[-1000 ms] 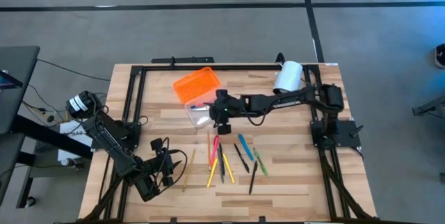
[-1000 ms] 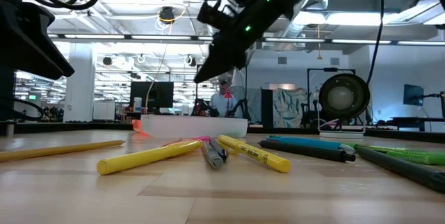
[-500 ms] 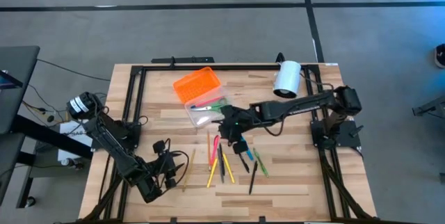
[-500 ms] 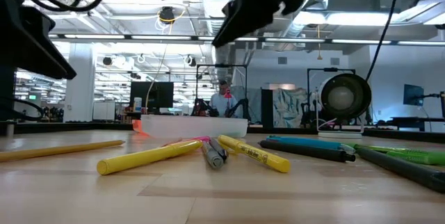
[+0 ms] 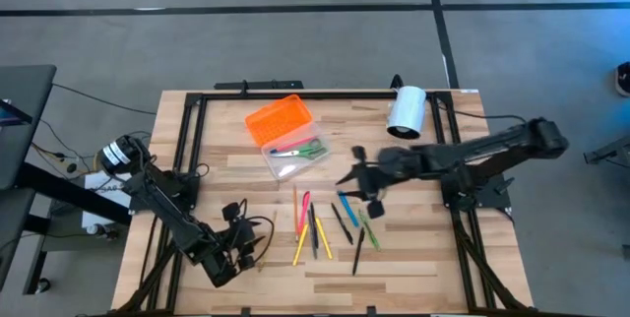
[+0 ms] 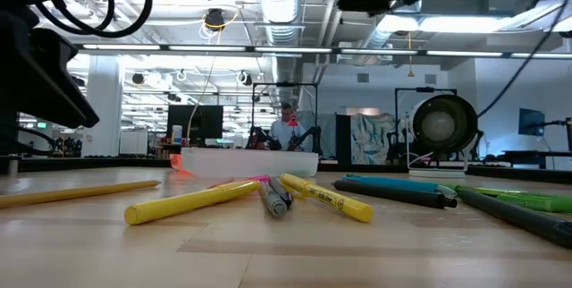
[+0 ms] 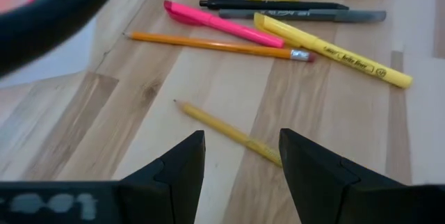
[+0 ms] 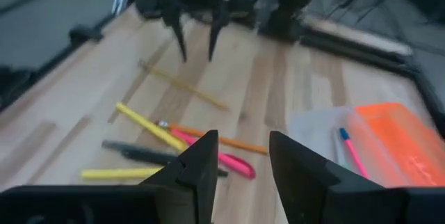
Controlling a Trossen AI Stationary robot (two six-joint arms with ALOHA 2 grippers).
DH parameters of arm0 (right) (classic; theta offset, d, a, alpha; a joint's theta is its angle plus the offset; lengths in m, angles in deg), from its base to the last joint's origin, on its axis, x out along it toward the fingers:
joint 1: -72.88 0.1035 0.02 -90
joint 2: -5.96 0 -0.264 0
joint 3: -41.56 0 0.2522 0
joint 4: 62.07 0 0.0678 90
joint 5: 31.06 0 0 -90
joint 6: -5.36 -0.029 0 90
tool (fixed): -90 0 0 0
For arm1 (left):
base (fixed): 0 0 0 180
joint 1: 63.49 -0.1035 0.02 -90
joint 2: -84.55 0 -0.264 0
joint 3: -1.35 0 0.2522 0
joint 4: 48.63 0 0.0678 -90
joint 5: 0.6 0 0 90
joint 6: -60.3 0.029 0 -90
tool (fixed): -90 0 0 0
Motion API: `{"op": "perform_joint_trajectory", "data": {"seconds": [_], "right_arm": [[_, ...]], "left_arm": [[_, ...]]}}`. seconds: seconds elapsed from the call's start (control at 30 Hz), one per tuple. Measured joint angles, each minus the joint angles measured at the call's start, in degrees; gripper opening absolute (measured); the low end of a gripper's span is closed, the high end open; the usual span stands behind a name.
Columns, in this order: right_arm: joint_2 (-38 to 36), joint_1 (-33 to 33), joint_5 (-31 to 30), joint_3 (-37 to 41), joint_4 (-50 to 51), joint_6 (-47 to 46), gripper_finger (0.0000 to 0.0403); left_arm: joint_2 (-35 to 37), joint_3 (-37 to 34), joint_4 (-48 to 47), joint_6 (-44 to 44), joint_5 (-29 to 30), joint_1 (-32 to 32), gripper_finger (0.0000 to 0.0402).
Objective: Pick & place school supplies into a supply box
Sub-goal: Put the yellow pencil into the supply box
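My right gripper hangs above the table, just off the centre toward three o'clock in the overhead view, its two fingers parted with nothing between them. The supply box lies toward ten o'clock from it, well apart: the orange ribbed lid is swung back and the clear base carries the green-handled scissors. My right wrist camera looks back across the boards and also finds a pink pen lying in that base.

The loose supplies sit near the table's middle, toward six o'clock from the box. From nine o'clock across to three o'clock: a yellow pen, a pink marker, a dark pen, a second yellow pen, a black pen, a blue pen and a green marker, with another black pen below them. A lone yellow pencil lies apart on the nine o'clock side.

My left gripper waits low at the table's seven o'clock corner, fingers spread and empty, just beside that yellow pencil. A white cylinder rests at the far edge, toward one o'clock.
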Motion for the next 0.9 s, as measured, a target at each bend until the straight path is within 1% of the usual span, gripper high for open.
{"op": "perform_joint_trajectory", "data": {"seconds": [0.1, 0.2, 0.27, 0.33, 0.43, 0.63, 0.8, 0.9], "right_arm": [[-5.0, 2.1, -4.3, 7.2, -5.9, -3.9, 0.0122], [-8.3, 5.4, -8.0, 13.2, -10.8, -8.6, 0.0122], [-9.3, 8.2, -11.4, 16.7, -15.0, -12.7, 0.0122], [-8.9, 11.5, -15.9, 19.4, -16.8, -16.8, 0.0122], [-6.3, 17.0, -23.5, 21.6, -17.3, -23.9, 0.0122], [2.6, 27.2, -37.5, 21.8, -18.7, -36.5, 0.0122], [9.9, 32.9, -46.4, 21.8, -18.8, -49.8, 0.0122], [13.3, 35.3, -50.7, 21.6, -19.2, -55.8, 0.0122]], "left_arm": [[0.0, 0.0, 0.3, -1.0, -1.0, -0.8, 0.0177], [0.0, 0.0, 1.1, -1.0, -1.7, -1.6, 0.0177], [0.0, 0.0, 2.2, -0.7, -1.8, -1.9, 0.0177], [0.0, 0.0, 3.3, 0.2, -2.1, -2.5, 0.0177], [0.0, 0.0, 4.1, 1.4, -2.4, -3.5, 0.0177], [0.0, 0.0, 4.3, 2.3, -3.2, -4.4, 0.0177], [0.0, 0.0, 4.3, 2.2, -3.4, -4.4, 0.0177], [0.0, 0.0, 4.3, 2.2, -4.4, -4.4, 0.0177]]}}
